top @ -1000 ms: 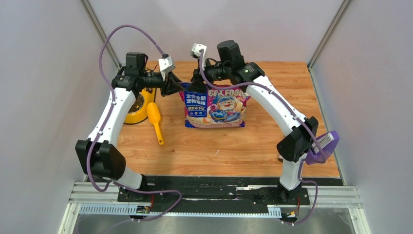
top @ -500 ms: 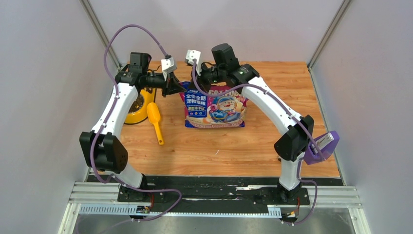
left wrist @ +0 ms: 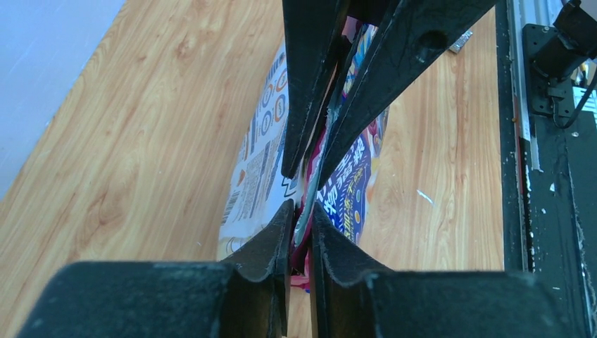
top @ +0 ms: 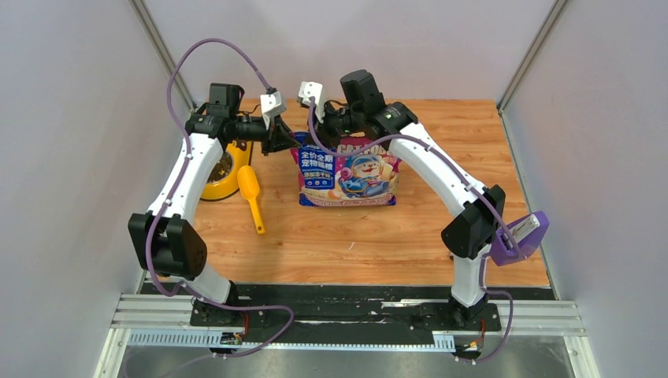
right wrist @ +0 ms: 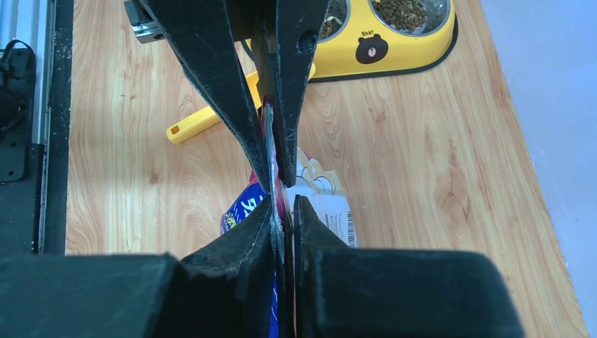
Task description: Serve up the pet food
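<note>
While upright, bag (top: 346, 175) between fingers (left wrist: 269, 246).

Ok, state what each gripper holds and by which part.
Both hold the cat food bag: the left gripper and the right gripper each pinch its top edge, tips facing.

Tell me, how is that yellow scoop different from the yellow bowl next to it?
The scoop is slim with a long handle; the bowl is wide, low and rounded. The bowl has wells holding brown kibble; the scoop's contents cannot be made out. The bowl carries a bear face; the scoop is plain. Both are yellow and lie on the wooden table to the left of the cat food bag.
</note>
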You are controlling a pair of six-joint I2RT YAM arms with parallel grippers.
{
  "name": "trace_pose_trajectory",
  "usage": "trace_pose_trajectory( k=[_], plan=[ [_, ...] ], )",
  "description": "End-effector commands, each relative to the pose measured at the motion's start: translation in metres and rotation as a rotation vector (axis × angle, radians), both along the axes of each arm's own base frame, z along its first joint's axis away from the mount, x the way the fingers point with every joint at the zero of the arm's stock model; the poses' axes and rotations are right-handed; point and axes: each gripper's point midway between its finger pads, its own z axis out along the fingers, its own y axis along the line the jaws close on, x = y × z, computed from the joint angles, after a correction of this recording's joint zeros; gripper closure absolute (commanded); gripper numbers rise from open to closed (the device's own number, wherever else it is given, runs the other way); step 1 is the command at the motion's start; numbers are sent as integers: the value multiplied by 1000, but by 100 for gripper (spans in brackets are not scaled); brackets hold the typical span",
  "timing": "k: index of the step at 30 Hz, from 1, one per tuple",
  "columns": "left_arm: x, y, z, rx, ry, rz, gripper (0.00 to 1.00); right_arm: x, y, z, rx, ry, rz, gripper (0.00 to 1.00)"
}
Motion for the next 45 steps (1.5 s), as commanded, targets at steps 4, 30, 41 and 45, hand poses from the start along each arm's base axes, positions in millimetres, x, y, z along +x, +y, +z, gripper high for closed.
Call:
trace_pose_trajectory(
  k=[4,30,41,45],
  plan=[
    [3,1,20,-10,-84,-1,99,-1,1,-4,-33,-39,-2,100],
    [7,41,25,21,-229,146,100,16,-177,-33,-416,-192,-476,100],
    [8,41,27,16,-236,147,100,6,-288,-24,-464,-208,-742,100],
    [7,40,27,8,-233,143,100,0,-330,-8,-456,-252,-833,100]
  ],
)
